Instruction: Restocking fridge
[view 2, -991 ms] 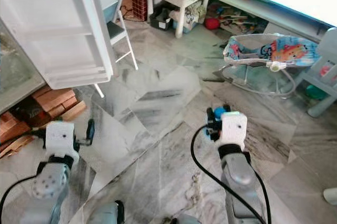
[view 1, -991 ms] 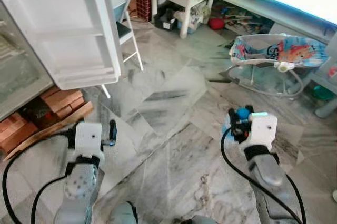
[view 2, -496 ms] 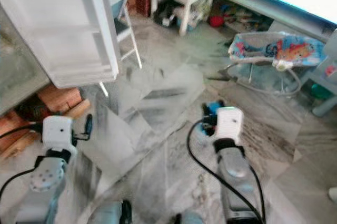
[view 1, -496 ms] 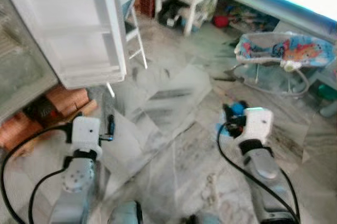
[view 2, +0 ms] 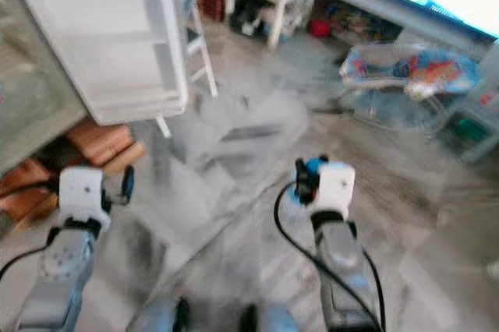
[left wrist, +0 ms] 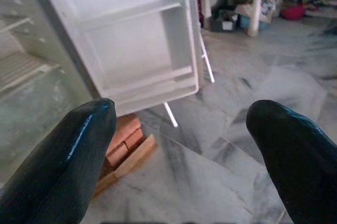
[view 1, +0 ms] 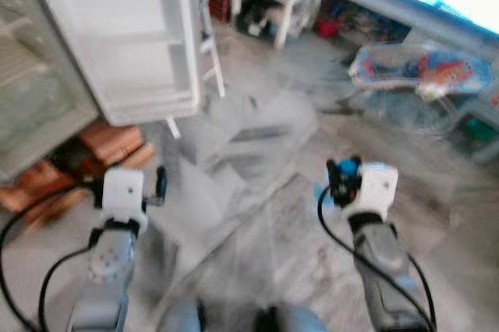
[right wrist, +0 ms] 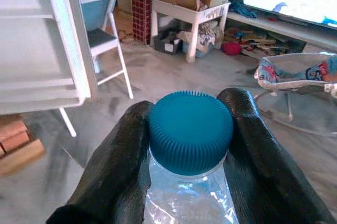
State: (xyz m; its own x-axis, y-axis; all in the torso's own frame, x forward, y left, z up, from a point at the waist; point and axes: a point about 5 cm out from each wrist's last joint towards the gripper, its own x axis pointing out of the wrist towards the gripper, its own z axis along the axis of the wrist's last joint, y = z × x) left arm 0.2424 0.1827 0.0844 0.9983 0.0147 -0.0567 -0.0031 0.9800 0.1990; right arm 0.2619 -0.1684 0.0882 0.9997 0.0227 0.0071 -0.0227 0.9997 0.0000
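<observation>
One bottle (right wrist: 187, 182), clear plastic, crinkled, with a ribbed teal cap (right wrist: 190, 131). Clamped at the neck by the right end effector (right wrist: 189, 145), one black finger (right wrist: 124, 166) pressed against each side of the cap. Carried low over the floor, to the right of the open fridge door (view 1: 129, 36) and well apart from it.

One left end effector (left wrist: 181, 145), released, fingers (left wrist: 63, 161) spread wide with nothing between them, facing the door's lower corner.

One white door, swung open, with two moulded shelves. Beside it the fridge interior (view 1: 35, 106), pale and blurred, contents impossible to tell. Stack of bricks (left wrist: 124, 140) and a wooden board tucked under the fridge.

Grey veined marble floor (view 1: 257, 160) throughout. Farther back: one white folding chair (right wrist: 108, 40), one small white desk (right wrist: 187, 16) piled with bags and clutter, one colourful baby bouncer (view 1: 421, 79), bright TV screen behind. Head views smeared with motion.
</observation>
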